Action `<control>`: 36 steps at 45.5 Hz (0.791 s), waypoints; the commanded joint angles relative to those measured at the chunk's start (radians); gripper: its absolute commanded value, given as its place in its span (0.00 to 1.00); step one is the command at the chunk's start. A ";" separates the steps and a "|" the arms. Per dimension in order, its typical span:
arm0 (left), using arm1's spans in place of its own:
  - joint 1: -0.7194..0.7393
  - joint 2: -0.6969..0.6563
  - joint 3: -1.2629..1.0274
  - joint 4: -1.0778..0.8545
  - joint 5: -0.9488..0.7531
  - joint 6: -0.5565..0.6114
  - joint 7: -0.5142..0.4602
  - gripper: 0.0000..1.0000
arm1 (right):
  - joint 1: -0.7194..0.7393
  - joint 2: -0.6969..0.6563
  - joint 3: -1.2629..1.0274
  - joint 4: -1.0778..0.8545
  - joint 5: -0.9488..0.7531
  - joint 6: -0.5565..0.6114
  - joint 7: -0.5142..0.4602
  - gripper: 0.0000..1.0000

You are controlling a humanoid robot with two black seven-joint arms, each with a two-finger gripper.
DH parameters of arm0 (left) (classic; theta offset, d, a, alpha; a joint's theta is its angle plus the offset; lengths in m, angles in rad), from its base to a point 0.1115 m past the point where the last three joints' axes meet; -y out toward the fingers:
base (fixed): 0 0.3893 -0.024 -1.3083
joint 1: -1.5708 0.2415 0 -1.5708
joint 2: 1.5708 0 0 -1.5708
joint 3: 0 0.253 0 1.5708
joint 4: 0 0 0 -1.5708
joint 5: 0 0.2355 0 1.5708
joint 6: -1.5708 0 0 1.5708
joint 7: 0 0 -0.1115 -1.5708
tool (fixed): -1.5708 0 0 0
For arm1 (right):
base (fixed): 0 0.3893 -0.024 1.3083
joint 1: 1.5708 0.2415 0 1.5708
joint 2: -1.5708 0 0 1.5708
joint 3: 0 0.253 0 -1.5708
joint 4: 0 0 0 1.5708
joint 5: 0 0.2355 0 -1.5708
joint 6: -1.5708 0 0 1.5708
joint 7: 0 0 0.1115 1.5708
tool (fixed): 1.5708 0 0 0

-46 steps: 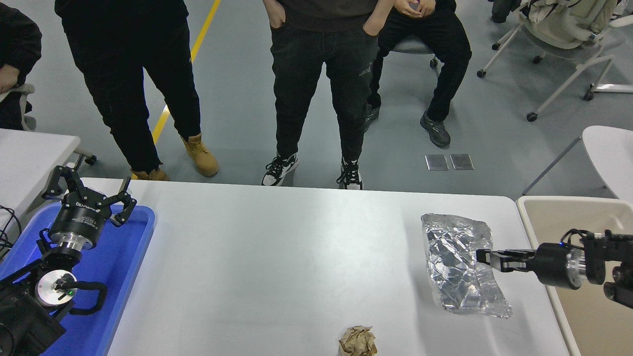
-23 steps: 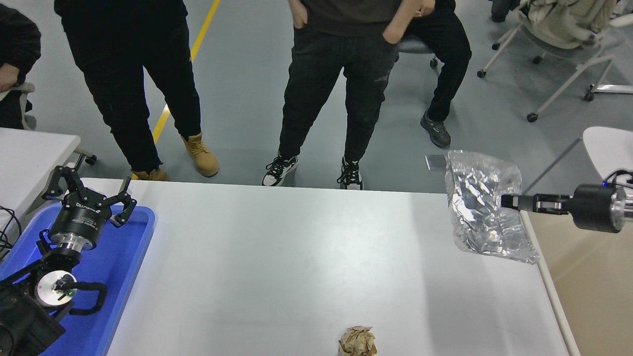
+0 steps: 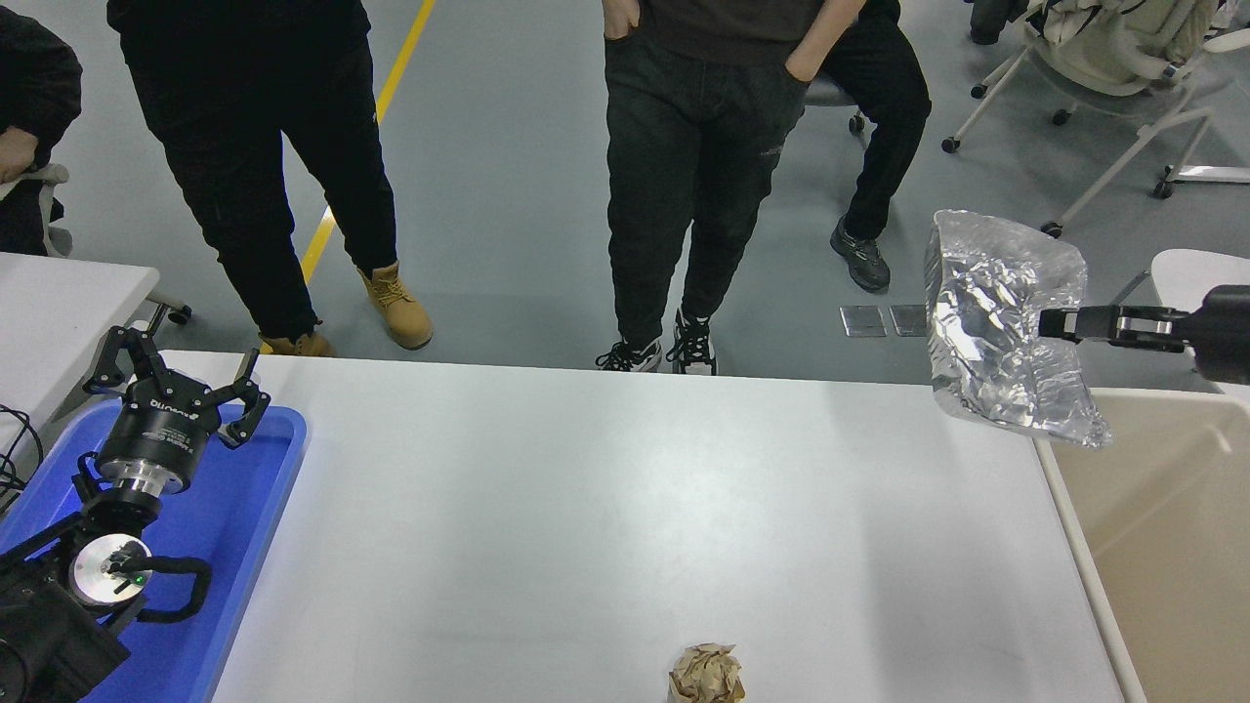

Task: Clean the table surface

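The right arm comes in from the right edge, stretched flat & pointing left, up high off the table. The right gripper [image 3: 1053, 323] has its thin fingers pinched tight on the edge of a silver foil bag [image 3: 1006, 342]. The bag hangs in the air, past the table's far right corner & above the rim of a tan bin [image 3: 1152, 508]. It's shiny, crinkly & flat-ish, w/ its long side running from top left down to bottom right, low corner pointing at the bin.

The left arm sits at the lower left, over a blue plastic tray [image 3: 249, 547]. The left gripper [image 3: 174, 384] points up & away, fingers spread wide, nothing in them.

The table surface [image 3: 605, 527] is big, white & smooth, w/ rounded corners. It fills the middle & bottom of the view, long side going left to right. A brown crumpled paper ball [image 3: 705, 674] sits on it at the near edge.

Ppl in dark pants stand at the far side, on a gray floor.
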 commanded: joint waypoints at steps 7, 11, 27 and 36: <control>0.000 0.000 0.000 0.000 0.000 0.000 0.000 1.00 | -0.233 0.114 0.001 -0.383 0.268 0.032 -0.042 0.00; 0.000 0.000 0.000 0.000 0.000 0.000 0.000 1.00 | -0.247 0.118 -0.001 -0.408 0.323 0.049 -0.087 0.00; 0.000 0.000 0.000 0.000 0.000 0.000 0.000 1.00 | -0.274 0.118 0.002 -0.433 0.486 0.052 -0.399 0.00; 0.000 0.000 0.000 0.000 0.000 0.000 0.000 1.00 | -0.317 0.117 0.024 -0.456 0.561 0.052 -0.565 0.00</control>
